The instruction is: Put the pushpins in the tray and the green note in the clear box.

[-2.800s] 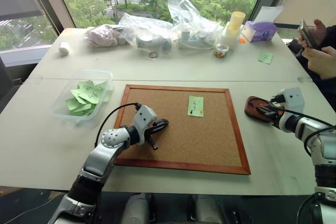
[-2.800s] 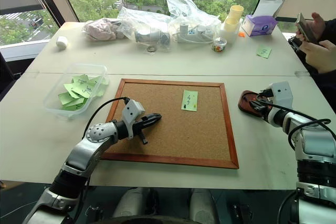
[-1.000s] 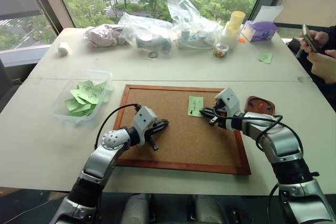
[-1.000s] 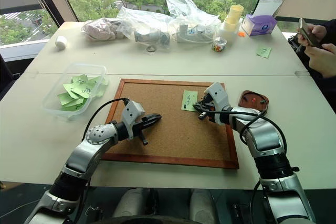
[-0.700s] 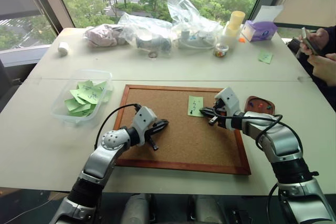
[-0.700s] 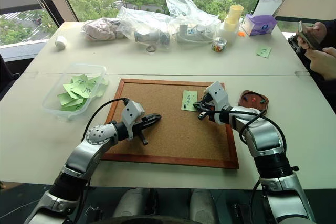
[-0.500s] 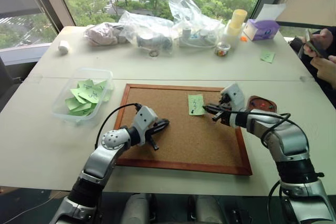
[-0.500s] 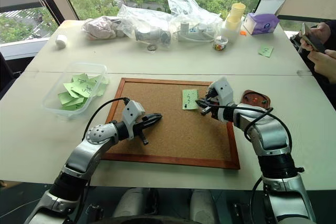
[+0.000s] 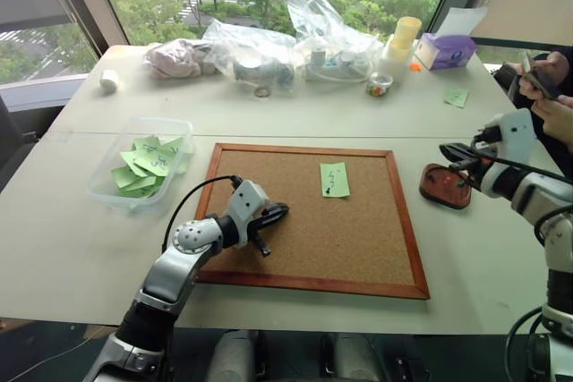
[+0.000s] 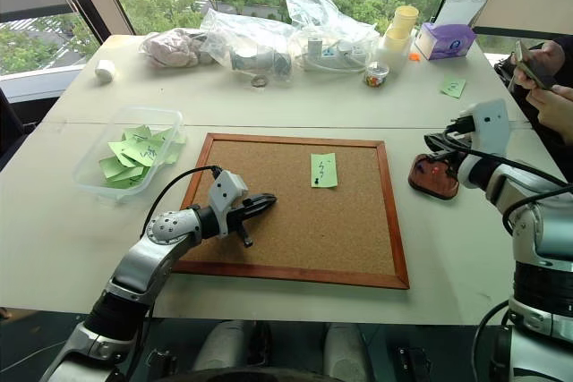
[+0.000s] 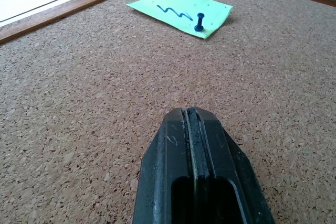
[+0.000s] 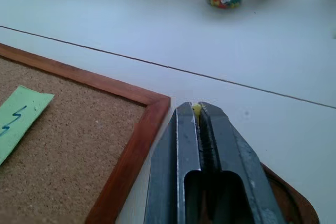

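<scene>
The right gripper (image 12: 198, 109), above the tray (image 9: 445, 186) just beside the corkboard (image 9: 312, 217), pinches something yellow, perhaps a pushpin (image 12: 197, 109). The left gripper (image 9: 279, 211) rests shut and empty on the corkboard, well apart from the green note (image 9: 334, 180).

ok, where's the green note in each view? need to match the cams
Left eye: green note on the corkboard, upper middle.
Right eye: same spot on the board.
Left wrist: ahead of the fingers, a dark pushpin in it.
Right wrist: a large part of it at the picture's left edge.
Shared landmark: the corkboard's wooden frame.
</scene>
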`<act>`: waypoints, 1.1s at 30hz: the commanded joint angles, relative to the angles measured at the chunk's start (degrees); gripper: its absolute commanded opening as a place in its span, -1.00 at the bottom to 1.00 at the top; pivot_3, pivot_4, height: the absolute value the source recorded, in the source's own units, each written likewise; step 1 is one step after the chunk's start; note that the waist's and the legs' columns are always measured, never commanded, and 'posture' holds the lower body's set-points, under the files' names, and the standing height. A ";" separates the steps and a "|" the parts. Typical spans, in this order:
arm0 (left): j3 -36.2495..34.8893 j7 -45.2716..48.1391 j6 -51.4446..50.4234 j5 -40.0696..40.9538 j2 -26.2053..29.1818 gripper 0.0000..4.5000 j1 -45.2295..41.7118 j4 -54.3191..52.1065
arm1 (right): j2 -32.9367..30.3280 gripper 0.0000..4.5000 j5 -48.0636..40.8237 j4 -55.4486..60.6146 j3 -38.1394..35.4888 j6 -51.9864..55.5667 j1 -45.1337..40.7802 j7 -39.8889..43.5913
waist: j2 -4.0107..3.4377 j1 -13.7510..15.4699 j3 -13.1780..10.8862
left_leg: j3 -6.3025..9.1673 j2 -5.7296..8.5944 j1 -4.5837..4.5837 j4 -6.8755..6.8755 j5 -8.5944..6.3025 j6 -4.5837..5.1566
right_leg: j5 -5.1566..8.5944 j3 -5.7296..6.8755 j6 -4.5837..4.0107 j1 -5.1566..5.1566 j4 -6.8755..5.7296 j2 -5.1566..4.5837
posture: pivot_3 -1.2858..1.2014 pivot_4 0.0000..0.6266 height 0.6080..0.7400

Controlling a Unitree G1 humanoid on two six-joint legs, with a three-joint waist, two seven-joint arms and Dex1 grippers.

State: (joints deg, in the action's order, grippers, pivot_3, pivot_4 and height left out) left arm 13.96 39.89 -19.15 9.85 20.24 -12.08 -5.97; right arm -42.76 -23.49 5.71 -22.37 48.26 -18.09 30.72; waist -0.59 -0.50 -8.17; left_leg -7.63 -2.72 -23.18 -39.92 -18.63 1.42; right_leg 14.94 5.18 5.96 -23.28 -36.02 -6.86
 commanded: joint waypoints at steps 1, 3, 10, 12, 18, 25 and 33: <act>2.90 1.09 -2.10 -1.77 0.59 -1.00 1.92 4.68 | -1.96 -0.97 1.13 -1.67 -2.97 -2.69 2.85 0.30 | 0.00 0.02 0.00 | -0.01 0.00 0.01 0.00 0.00 0.00 | 0.00 0.00 0.00 0.01 0.00 0.00 | 0.03 -0.52 1.00; 2.90 1.33 -1.98 -1.82 0.72 -1.00 1.87 4.81 | -2.15 -0.97 1.44 -1.93 -3.16 -3.67 4.86 0.52 | -0.01 0.03 0.00 | 0.00 0.00 0.01 0.00 0.00 0.00 | 0.00 0.00 0.01 0.01 0.00 0.00 | 0.03 -0.52 1.00; 3.08 1.85 -1.46 -2.20 1.07 -1.00 1.67 5.21 | 1.03 -0.97 2.73 -7.82 -1.36 -7.88 8.44 -0.54 | -0.03 0.00 0.02 | 0.00 0.00 0.06 0.00 0.00 0.00 | 0.00 0.00 0.01 0.06 0.00 0.01 | 0.03 -0.52 1.00; 3.02 1.91 -1.15 -2.38 1.23 -1.00 1.59 5.42 | 1.97 -0.97 3.36 -8.59 -0.11 -9.39 9.63 -0.07 | -0.04 -0.01 0.02 | 0.02 0.00 0.06 0.00 0.00 0.00 | 0.00 0.00 0.01 0.08 0.00 0.02 | 0.03 -0.52 1.00; 2.81 1.97 -0.70 -2.63 1.52 -1.00 1.45 5.89 | 2.19 -0.97 3.41 -9.34 -0.09 -10.78 9.59 -0.23 | -0.01 -0.10 0.04 | 0.01 -0.02 0.20 0.00 0.00 0.00 | 0.00 -0.01 0.02 0.20 0.00 0.04 | 0.03 -0.52 1.00; 2.98 2.00 -0.30 -2.86 1.17 -1.00 1.16 6.45 | 1.69 -0.86 2.19 -8.25 -1.04 -10.19 8.39 -0.18 | -0.02 -0.08 0.05 | 0.01 -0.03 0.20 0.00 0.00 0.00 | 0.01 -0.01 0.01 0.20 0.00 0.03 | 0.03 -0.52 1.00; 3.25 2.05 0.09 -2.80 0.88 -1.00 1.19 6.73 | -0.56 0.31 1.41 -5.56 -2.43 -8.79 7.79 0.39 | -0.05 0.03 0.06 | 0.01 -0.02 0.20 0.00 0.00 0.00 | 0.01 -0.01 0.00 0.19 0.00 0.01 | 0.03 -0.52 1.00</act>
State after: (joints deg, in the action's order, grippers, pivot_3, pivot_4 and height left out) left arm 14.25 41.65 -16.90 9.43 20.73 -13.21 -3.52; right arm -41.69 -21.18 -2.59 -22.68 39.54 -9.21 30.81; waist -0.64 -0.47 -8.11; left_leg -7.62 -2.74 -22.99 -39.92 -18.63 1.42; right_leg 14.95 5.17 5.96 -23.08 -36.02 -6.85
